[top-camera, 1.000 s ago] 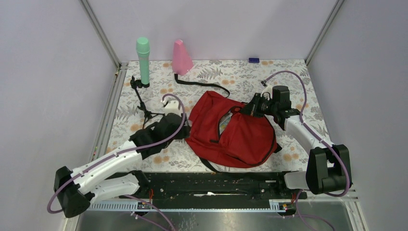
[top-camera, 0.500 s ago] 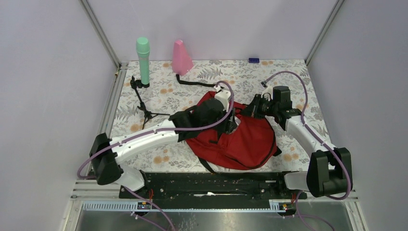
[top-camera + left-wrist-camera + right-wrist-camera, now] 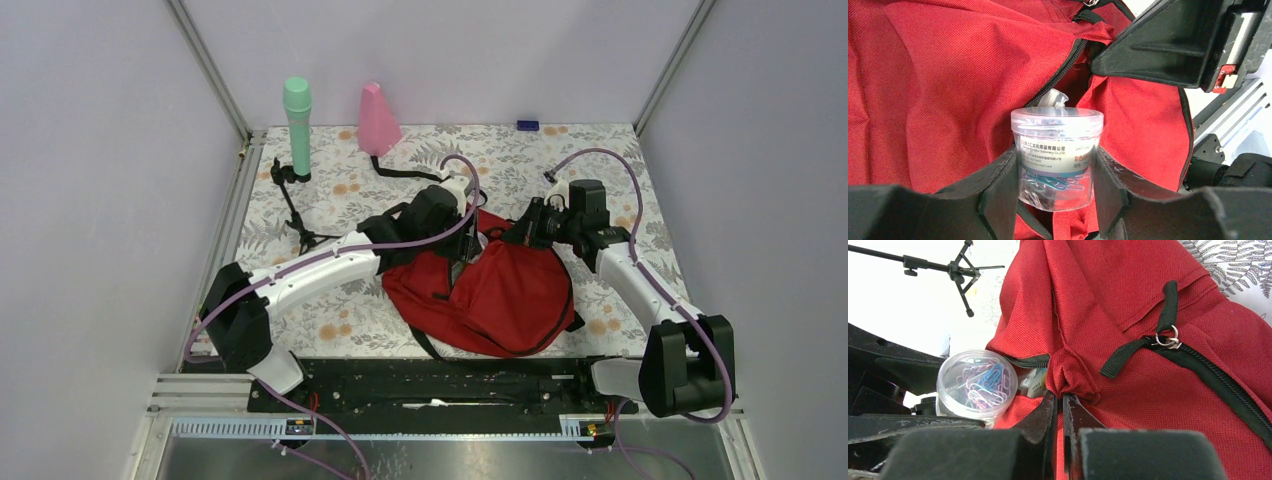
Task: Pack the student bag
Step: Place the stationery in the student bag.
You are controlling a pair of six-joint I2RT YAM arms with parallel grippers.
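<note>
The left arm stretched toward centre, left claw clamped on a clear round plastic jar; the right arm bent inward, right claw pinching a red fabric backpack.

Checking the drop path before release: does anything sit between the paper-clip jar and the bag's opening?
Nothing visible blocks it. The left gripper holds the jar right at the unzipped mouth of the student bag, which the right gripper pinches open. A pale item already lies inside, behind the jar.
</note>
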